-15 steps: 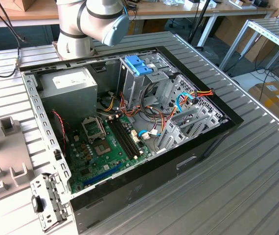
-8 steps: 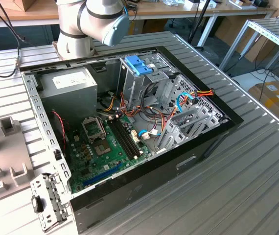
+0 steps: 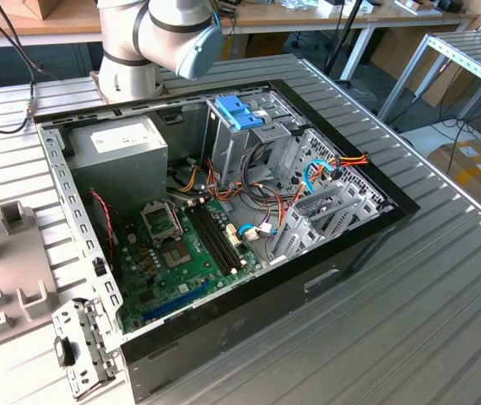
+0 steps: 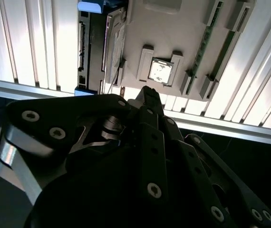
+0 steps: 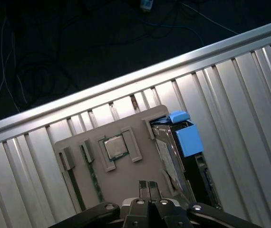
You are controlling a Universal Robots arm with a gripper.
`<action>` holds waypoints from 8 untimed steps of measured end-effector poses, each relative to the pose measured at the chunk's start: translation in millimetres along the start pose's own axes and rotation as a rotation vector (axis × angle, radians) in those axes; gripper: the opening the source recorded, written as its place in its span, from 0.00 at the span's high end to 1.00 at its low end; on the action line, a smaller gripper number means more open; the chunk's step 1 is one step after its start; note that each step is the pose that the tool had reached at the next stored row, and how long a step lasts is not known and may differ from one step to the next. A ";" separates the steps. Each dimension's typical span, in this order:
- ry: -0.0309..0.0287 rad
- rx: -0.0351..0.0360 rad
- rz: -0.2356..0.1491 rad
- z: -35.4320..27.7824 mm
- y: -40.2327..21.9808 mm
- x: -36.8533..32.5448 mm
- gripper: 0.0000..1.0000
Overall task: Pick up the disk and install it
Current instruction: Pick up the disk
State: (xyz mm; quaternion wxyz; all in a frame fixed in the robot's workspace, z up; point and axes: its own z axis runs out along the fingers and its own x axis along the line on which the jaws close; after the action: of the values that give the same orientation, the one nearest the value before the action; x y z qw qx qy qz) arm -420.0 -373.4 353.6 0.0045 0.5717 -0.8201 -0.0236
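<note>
My hand (image 5: 148, 186) pinched shut, empty, above grey tray (image 5: 126, 124); disk (image 5: 187, 160) off to side. Descending so, I'd strike chip (image 5: 115, 146), miss disk.

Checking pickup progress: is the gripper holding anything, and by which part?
Nothing is held. The gripper is shut and empty; the disk lies in the grey holder, not gripped.

An open computer case (image 3: 240, 321) lies on the slatted desk (image 3: 426, 321), its green motherboard (image 3: 173, 261) beside a grey power supply (image 3: 118, 156).
</note>
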 end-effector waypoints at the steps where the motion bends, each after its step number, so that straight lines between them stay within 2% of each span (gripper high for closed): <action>1: 0.0002 -0.0001 -0.003 0.0 0.0 0.0 0.89; 8: 0.0016 -0.0008 -0.037 0.3 0.0 0.0 0.89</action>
State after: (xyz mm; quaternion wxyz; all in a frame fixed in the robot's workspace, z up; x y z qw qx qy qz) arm -420.1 -373.4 353.3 0.0049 0.5866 -0.8095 -0.0235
